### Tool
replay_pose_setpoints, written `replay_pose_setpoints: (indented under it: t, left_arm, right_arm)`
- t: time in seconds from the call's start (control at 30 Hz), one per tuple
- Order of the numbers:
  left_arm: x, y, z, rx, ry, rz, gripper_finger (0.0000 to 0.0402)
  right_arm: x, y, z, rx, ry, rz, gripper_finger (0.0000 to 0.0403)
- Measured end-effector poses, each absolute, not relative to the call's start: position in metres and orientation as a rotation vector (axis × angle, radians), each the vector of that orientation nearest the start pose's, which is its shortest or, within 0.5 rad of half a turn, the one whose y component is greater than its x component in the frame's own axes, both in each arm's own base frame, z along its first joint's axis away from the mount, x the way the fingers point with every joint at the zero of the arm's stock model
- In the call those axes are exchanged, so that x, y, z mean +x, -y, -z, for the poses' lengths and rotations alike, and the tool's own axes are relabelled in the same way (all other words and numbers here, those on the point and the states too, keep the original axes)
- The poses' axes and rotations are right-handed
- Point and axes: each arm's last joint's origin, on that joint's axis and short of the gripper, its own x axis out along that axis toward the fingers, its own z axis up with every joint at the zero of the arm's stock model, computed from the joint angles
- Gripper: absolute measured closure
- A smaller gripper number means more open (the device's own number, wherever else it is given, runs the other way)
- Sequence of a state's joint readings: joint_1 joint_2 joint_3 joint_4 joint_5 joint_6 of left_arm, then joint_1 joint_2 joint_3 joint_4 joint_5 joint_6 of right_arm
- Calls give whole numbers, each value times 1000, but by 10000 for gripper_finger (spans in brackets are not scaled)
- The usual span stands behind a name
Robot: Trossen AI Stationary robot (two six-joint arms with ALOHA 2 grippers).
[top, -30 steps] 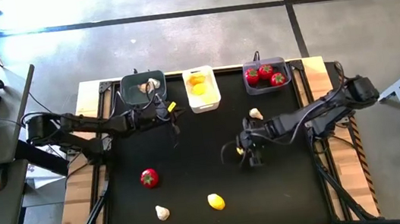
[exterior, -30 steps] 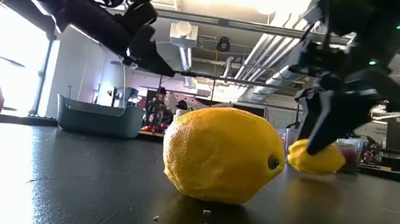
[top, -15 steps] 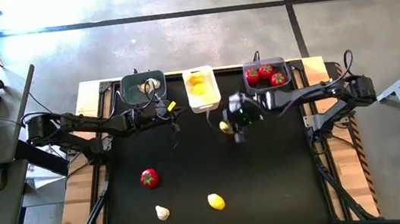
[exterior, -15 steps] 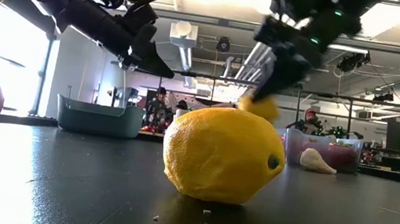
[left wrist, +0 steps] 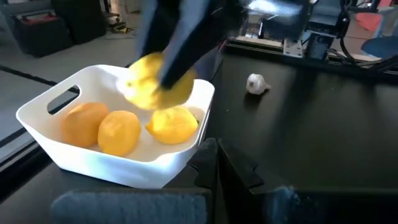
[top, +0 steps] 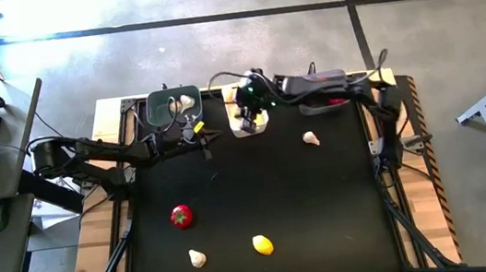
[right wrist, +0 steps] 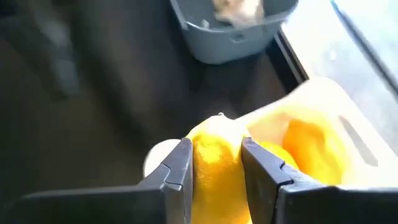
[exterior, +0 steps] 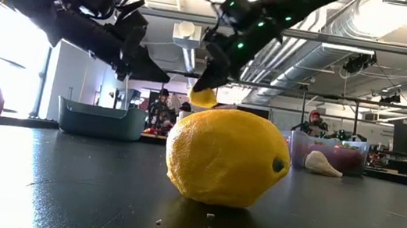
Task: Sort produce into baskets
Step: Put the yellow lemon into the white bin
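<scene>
My right gripper [top: 246,115] is shut on a yellow lemon [right wrist: 217,163] and holds it over the white basket [top: 260,123] at the table's far edge. That basket holds three more lemons [left wrist: 124,127]. My left gripper [top: 203,138] is shut and empty, just left of the white basket, near the left grey basket [top: 172,107], which has a garlic in it. On the table lie a red tomato [top: 180,216], a garlic [top: 198,257], a lemon [top: 262,244] and another garlic [top: 311,138]. My right arm covers most of the right basket [top: 333,77]. My right gripper pinches the lemon's two opposite sides [right wrist: 198,163] between its two fingers [right wrist: 179,168]. The fingers come from above, slanting down. The lemon is lifted clear and hangs above the white basket's rim [left wrist: 202,93].
The table's middle and right parts are mostly bare black mat. My right arm [top: 329,83] stretches along the far edge. The low view has the near lemon [exterior: 225,156] large in front. Desks with a keyboard stand left of the table.
My right gripper has carried the lemon up from the mat right of the table's middle, toward the far edge and the left, to above the white basket. The lemon is now shut in the fingers, clear of the table.
</scene>
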State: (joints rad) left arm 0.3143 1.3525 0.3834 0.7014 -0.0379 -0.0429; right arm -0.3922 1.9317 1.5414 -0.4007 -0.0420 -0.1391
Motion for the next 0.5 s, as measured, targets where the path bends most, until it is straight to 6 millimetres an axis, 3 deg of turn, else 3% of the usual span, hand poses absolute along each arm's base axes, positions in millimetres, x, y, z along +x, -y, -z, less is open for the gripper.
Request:
replay_pose_setpoints:
  t: [0.23,0.37,0.5]
  left_arm:
    - [231,-77,-167,-51,-266,-354,401]
    - [231,-78,-167,-50,-267,-358,401]
    - [231,-78,-167,-34,-270,-355,401]
  right_arm:
    - [421,181,-221,211,-866,346,309]
    - [425,184,-206,248,-895,373,292]
    - [424,186,-205,232,-907,405,257]
